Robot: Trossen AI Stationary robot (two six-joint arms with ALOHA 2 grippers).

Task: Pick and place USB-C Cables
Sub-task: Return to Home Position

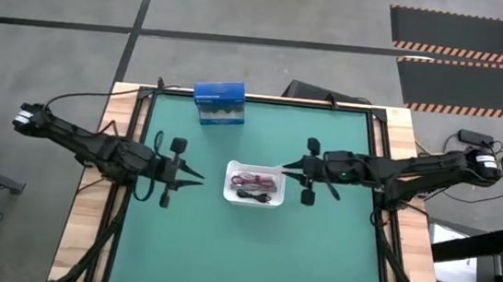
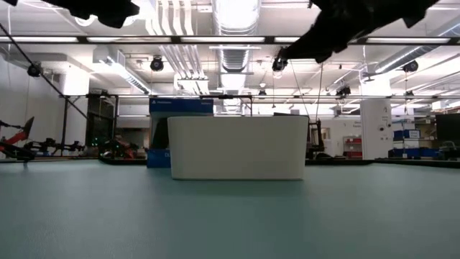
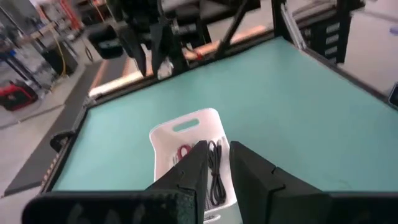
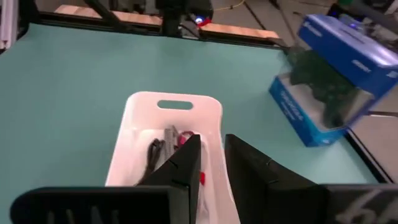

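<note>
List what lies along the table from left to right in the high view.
left gripper → white tray holding the USB-C Cables → right gripper. The blue box sits farther back, so it is left out.

The green table (image 1: pixel 315 249) carries a white tray (image 1: pixel 232 182) and a blue box (image 1: pixel 219 102).

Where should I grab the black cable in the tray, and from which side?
Grip the black cable across the middle of its bundle, coming straight down from above. It lies flat in the white tray, beside the red cable, and the tray's walls block any sideways approach. The right tool hovers nearest.
</note>
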